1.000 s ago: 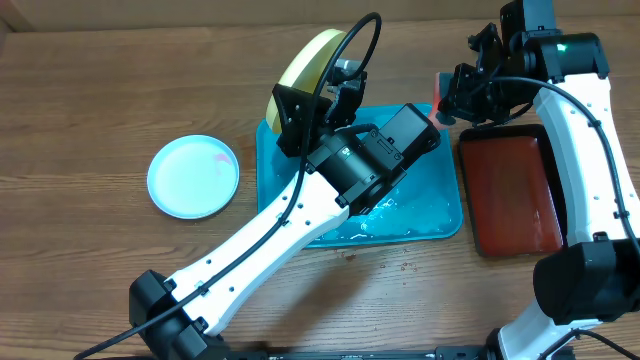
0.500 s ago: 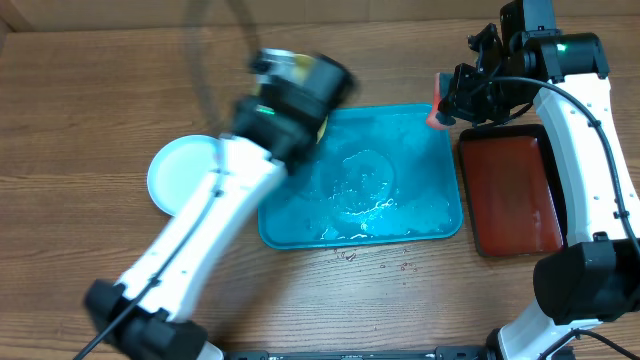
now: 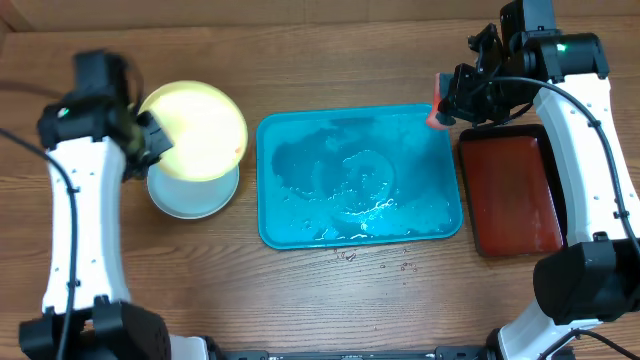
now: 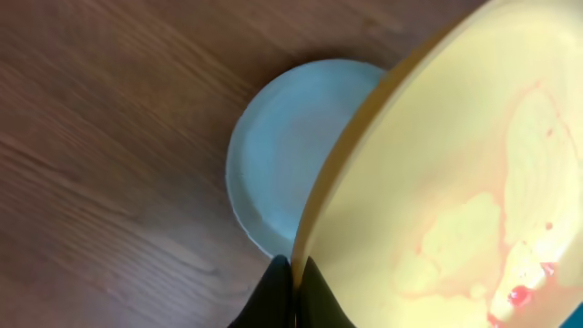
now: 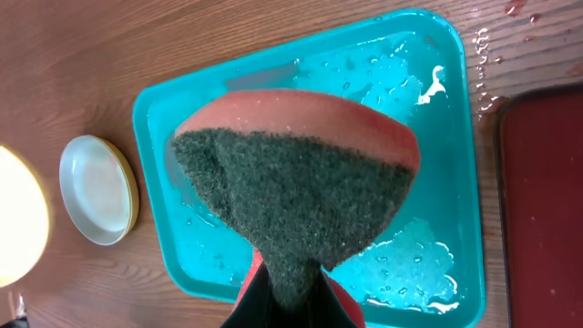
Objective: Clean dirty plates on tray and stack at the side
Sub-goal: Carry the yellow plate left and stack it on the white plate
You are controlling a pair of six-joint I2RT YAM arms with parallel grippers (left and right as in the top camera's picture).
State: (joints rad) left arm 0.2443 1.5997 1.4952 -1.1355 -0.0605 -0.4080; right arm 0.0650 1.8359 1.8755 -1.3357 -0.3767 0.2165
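My left gripper (image 3: 148,140) is shut on the rim of a yellow-green plate (image 3: 197,130) with faint red smears. It holds the plate tilted just above a light blue plate (image 3: 195,198) lying left of the tray. In the left wrist view the fingertips (image 4: 293,273) pinch the yellow-green plate's (image 4: 455,182) edge over the light blue plate (image 4: 287,155). The turquoise tray (image 3: 285,225) is wet and holds no plate. My right gripper (image 3: 445,105) is shut on a red and green sponge (image 5: 301,173) above the tray's far right corner. Three plates show, the light blue one lying on a yellowish one.
A dark red tray (image 3: 510,190) lies right of the turquoise tray. Water drops (image 3: 345,255) lie on the wood in front of the turquoise tray. In the right wrist view the light blue plate (image 5: 96,189) lies left of the tray (image 5: 155,109).
My left arm has swung from over the turquoise tray to the left, carrying the yellow-green plate to above the light blue plate. The right arm has not moved.
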